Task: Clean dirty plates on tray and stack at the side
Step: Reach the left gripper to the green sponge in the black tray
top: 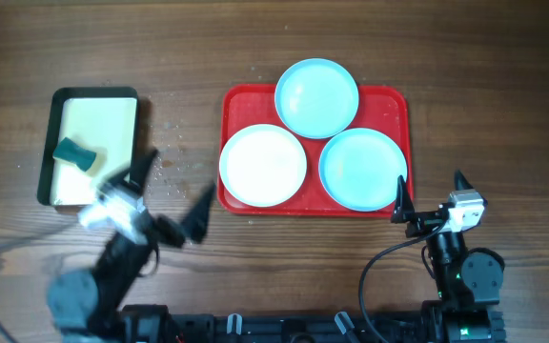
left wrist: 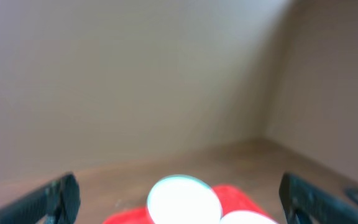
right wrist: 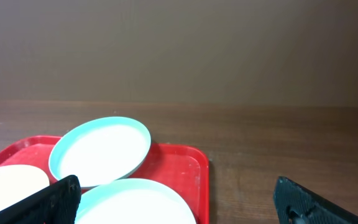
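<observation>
The red tray [top: 241, 103] lies at mid-table and holds three plates: a white plate [top: 262, 165] at its front left, a light blue plate [top: 316, 97] at the back, and a second light blue plate [top: 362, 169] at the front right. My left gripper [top: 170, 191] is open and empty, blurred, over the table left of the tray. Its view shows the back blue plate [left wrist: 184, 199] and the tray [left wrist: 235, 194] between the jaws [left wrist: 179, 190]. My right gripper [top: 432, 191] is open and empty just off the tray's front right corner. Its jaws [right wrist: 179, 190] frame the near blue plate [right wrist: 135, 202], the back one [right wrist: 101, 151] and the tray [right wrist: 188, 165].
A smaller black-rimmed tray [top: 93, 92] with a cream inside stands at the left and holds a green sponge [top: 74, 152]. Small crumbs or drops [top: 165, 162] lie on the wood between the two trays. Bare wood lies right of the red tray [top: 484, 124].
</observation>
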Action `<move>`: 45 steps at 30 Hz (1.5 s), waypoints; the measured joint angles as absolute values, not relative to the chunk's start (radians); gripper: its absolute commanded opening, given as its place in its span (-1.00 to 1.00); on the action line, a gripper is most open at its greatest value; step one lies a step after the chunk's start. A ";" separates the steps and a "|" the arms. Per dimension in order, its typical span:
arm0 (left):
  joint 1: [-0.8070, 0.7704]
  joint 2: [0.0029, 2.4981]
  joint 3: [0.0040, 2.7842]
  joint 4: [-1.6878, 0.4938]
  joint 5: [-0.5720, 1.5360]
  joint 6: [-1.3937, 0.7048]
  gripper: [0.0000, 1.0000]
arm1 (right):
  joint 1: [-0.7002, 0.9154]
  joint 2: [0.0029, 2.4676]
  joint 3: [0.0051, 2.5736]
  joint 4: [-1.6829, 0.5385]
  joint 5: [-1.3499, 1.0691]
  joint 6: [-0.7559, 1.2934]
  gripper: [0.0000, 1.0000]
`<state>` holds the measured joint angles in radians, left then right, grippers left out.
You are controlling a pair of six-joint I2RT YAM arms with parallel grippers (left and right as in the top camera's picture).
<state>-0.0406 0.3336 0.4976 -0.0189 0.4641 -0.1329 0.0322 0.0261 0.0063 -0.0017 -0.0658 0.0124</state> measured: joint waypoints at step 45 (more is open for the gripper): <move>0.385 2.015 1.457 -0.820 -0.223 -0.643 1.00 | 0.032 0.029 0.006 -0.001 -0.066 0.012 0.99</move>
